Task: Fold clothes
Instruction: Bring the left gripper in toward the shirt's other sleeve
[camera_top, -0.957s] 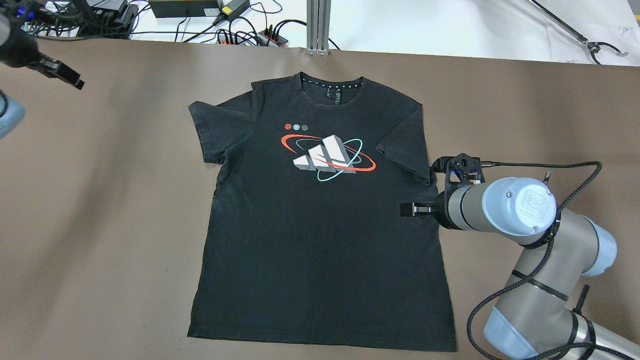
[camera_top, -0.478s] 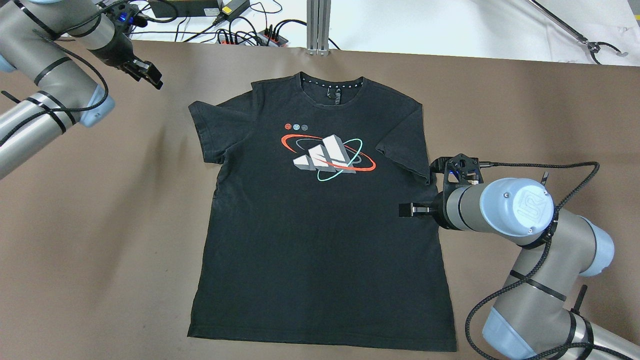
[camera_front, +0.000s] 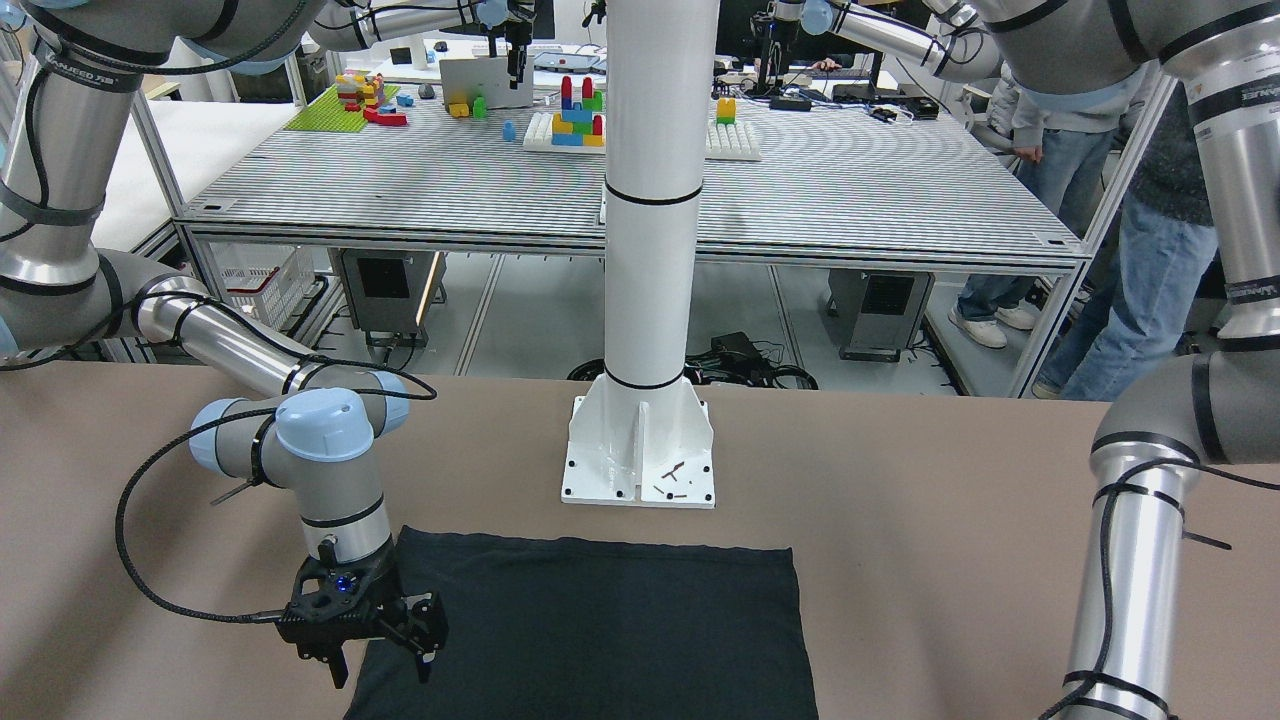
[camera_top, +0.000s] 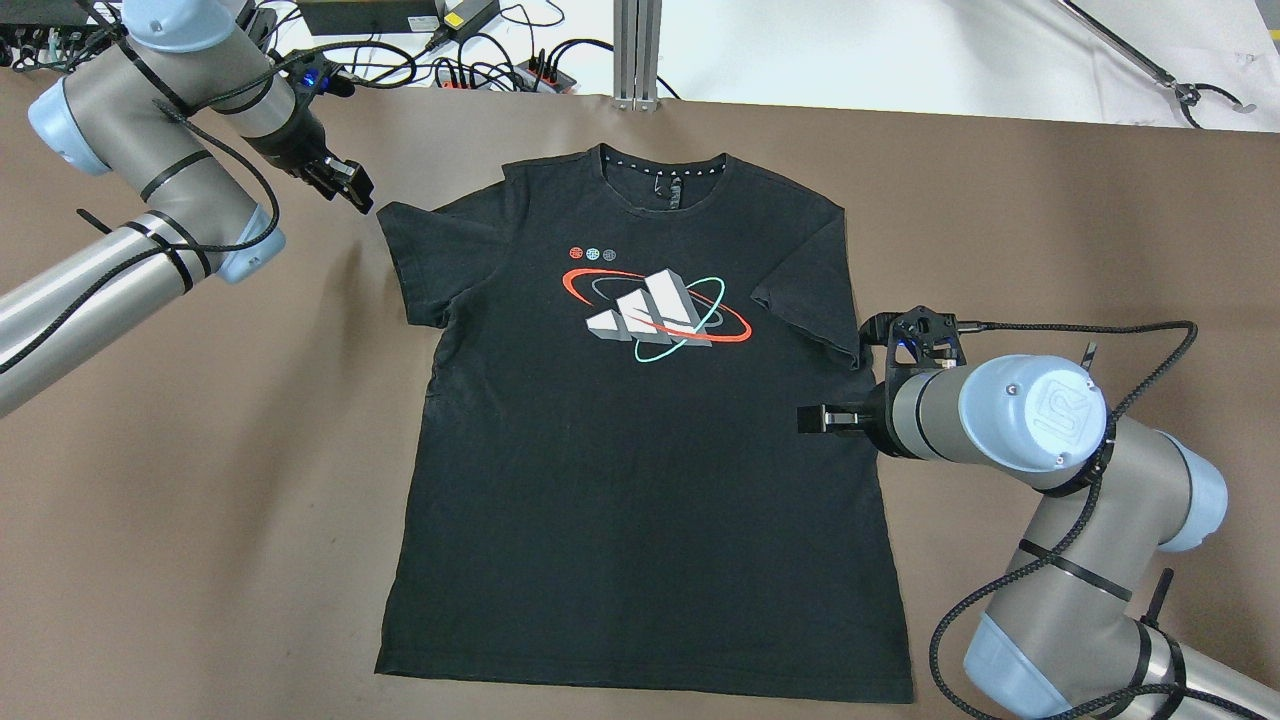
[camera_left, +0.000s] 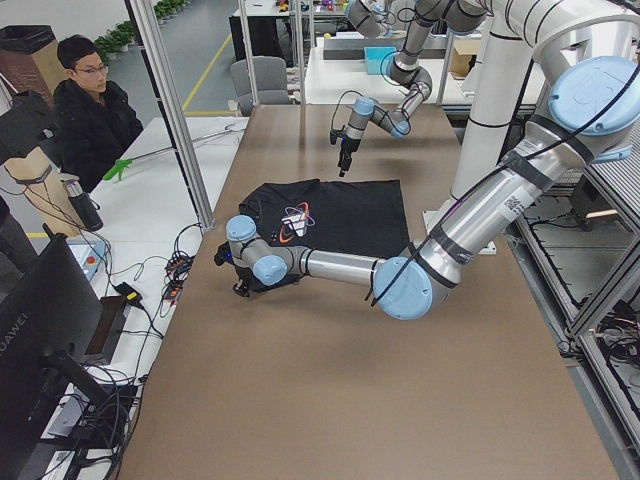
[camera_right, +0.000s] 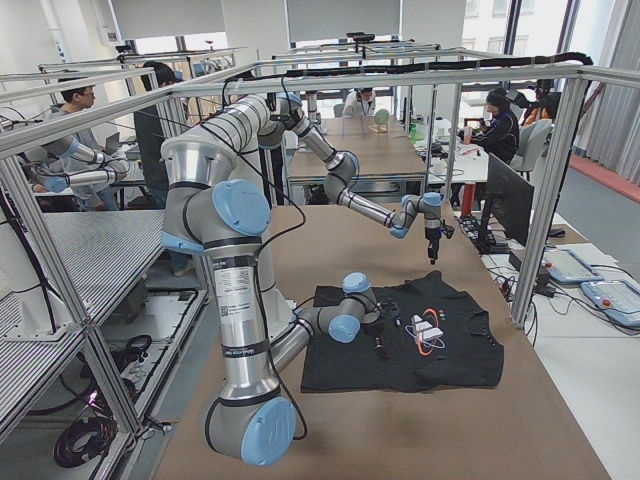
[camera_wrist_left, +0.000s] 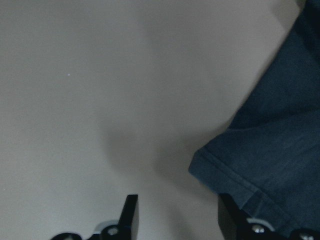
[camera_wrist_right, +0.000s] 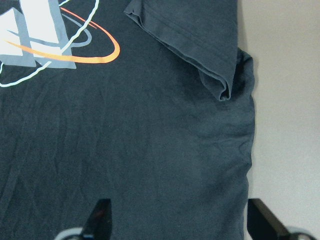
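Note:
The clothes are one black T-shirt (camera_top: 640, 480) with a white, red and teal logo on the chest. It lies flat on the brown table, collar at the far side. My left gripper (camera_top: 345, 185) hovers open just beyond the corner of the left sleeve (camera_wrist_left: 270, 145); the left wrist view shows its fingers (camera_wrist_left: 131, 215) apart over bare table. My right gripper (camera_top: 815, 420) is open over the shirt's right side, below the folded right sleeve (camera_wrist_right: 200, 45). In the front-facing view that gripper (camera_front: 382, 665) is low over the shirt (camera_front: 600, 620).
A white pillar's base plate (camera_front: 638, 450) stands at the near hem side. Cables and power strips (camera_top: 500, 70) and a metal post (camera_top: 636, 50) line the far edge. A seated person (camera_left: 95, 110) is beside the table end, and others stand behind (camera_front: 1150, 250).
My left arm has swung in from the far left corner toward the shirt's left sleeve. The right arm has barely moved and the shirt lies as before.

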